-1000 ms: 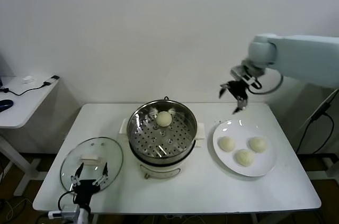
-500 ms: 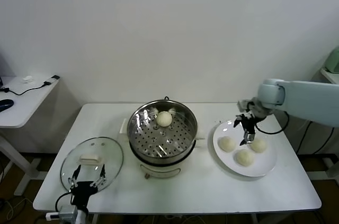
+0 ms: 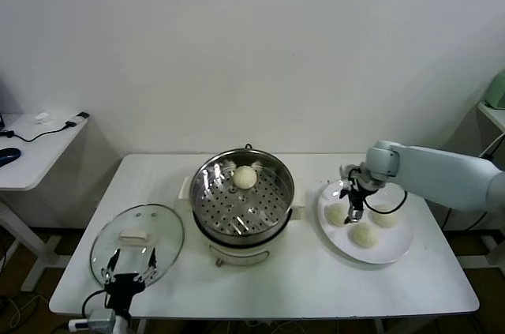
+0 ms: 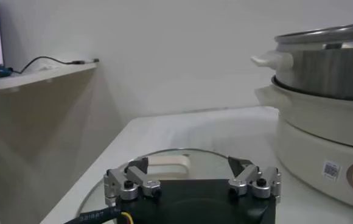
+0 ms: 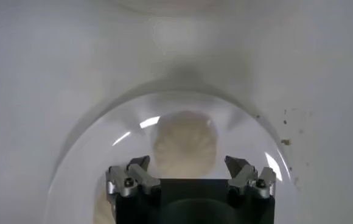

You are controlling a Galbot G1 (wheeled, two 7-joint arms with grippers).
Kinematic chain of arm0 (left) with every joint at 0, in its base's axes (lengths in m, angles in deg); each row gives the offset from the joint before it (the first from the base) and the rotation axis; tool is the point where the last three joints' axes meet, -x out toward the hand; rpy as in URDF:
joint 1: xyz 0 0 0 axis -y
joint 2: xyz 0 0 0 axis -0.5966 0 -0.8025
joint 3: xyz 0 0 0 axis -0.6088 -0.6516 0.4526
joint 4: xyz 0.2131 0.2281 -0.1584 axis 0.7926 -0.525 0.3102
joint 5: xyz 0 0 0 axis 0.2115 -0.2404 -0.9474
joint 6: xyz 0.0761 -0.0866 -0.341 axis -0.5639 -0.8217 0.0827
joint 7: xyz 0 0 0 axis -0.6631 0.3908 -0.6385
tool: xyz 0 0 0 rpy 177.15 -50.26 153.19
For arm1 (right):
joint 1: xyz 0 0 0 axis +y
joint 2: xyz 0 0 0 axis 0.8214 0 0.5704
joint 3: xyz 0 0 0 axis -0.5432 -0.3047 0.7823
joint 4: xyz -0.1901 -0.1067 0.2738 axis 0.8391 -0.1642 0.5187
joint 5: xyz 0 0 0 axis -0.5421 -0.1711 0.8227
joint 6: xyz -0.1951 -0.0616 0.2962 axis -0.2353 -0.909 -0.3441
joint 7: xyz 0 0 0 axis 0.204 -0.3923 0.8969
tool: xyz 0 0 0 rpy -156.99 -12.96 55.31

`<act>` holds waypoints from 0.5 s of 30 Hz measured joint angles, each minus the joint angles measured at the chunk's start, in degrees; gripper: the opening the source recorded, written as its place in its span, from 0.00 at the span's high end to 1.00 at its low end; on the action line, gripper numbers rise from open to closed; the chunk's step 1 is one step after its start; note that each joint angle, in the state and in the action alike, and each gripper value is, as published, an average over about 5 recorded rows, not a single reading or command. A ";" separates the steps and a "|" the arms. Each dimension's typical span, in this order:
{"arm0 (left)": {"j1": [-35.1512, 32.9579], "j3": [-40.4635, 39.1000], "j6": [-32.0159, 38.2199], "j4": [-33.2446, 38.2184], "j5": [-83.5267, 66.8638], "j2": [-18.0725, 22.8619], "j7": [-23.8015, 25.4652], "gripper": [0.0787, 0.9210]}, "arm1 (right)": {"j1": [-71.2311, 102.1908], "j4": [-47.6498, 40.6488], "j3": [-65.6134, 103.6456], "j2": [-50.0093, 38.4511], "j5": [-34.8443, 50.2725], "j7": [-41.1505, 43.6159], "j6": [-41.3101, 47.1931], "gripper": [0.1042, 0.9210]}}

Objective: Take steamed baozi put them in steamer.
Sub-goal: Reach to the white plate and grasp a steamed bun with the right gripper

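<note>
The steamer [image 3: 243, 206] stands mid-table with one baozi [image 3: 245, 178] on its perforated tray. Three more baozi lie on a white plate [image 3: 394, 249] to its right: one on the steamer side [image 3: 338, 214], one at the front [image 3: 364, 234], one on the far side [image 3: 386, 216]. My right gripper [image 3: 353, 206] hangs open just over the steamer-side baozi. In the right wrist view that bun [image 5: 184, 145] sits between the spread fingers of the gripper [image 5: 187, 165], not touched. My left gripper [image 3: 132, 264] is parked open at the table's front left, above the glass lid.
The round glass lid [image 3: 136, 243] with a white handle lies flat at the front left, and the left wrist view shows it [image 4: 213, 159] beside the steamer's wall [image 4: 328, 67]. A side desk [image 3: 31, 148] stands left of the table.
My right arm came down from high over the table's back right to the plate, then shifted left over the steamer-side baozi. The left arm stayed put.
</note>
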 measured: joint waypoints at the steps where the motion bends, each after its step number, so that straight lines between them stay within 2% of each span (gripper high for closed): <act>1: -0.02 0.04 0.01 0.00 0.03 0.00 0.00 0.12 | 0.43 -0.39 0.37 0.21 -0.19 -0.04 0.09 0.13; 5: -0.05 0.14 0.03 0.05 0.07 -0.04 -0.06 0.12 | 1.75 -1.60 1.73 0.75 -0.84 -0.23 0.42 0.18; 10: -0.10 0.17 0.01 0.44 0.08 -0.11 -0.09 0.12 | 1.76 -1.55 2.18 0.49 -0.86 0.22 0.55 0.30; 15: -0.44 0.33 -0.09 1.02 0.09 -0.07 -0.11 0.12 | -1.24 0.36 0.82 -0.32 0.25 1.49 0.19 0.34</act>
